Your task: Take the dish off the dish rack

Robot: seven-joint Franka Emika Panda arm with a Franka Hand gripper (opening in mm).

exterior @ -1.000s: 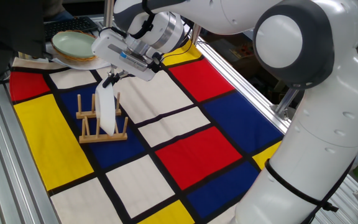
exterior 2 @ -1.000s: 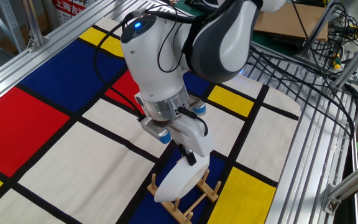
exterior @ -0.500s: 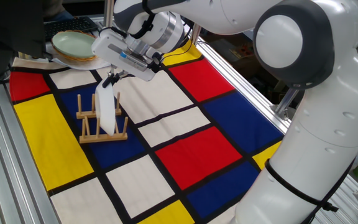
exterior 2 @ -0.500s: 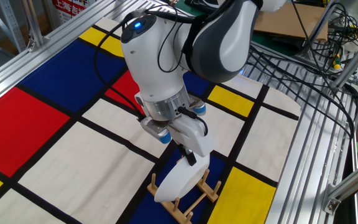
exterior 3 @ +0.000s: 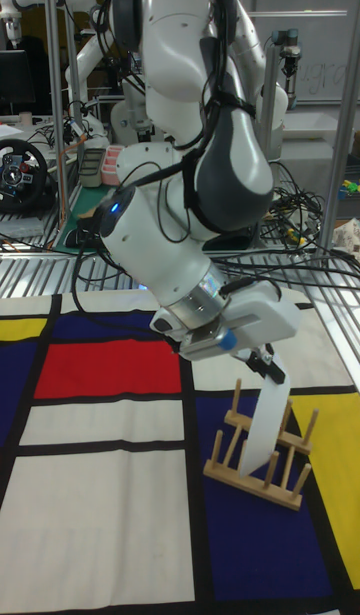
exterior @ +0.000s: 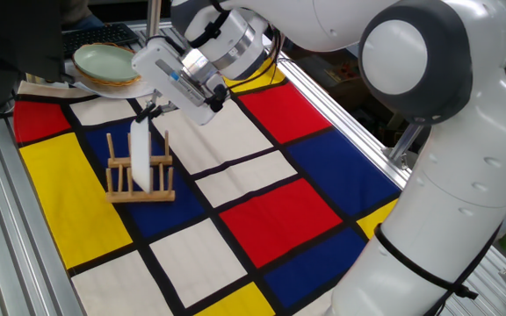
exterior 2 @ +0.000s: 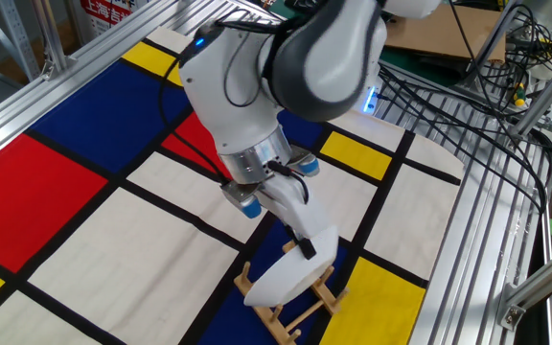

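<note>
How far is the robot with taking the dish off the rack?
Done: the gripper is shut on the top edge of the dish. In hand: the dish stands upright between the pegs of the rack, and its lower edge looks still seated in the rack in the tall fixed view. Left: lift it clear of the pegs and set it down on the cloth.

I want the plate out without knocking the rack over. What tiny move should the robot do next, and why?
Probably lift straight up, slowly. The gripper is shut on the top edge of the plate, and the plate's lower part sits between the pegs of the rack. Pulling sideways would likely push the plate against the pegs and drag the rack along.
</note>
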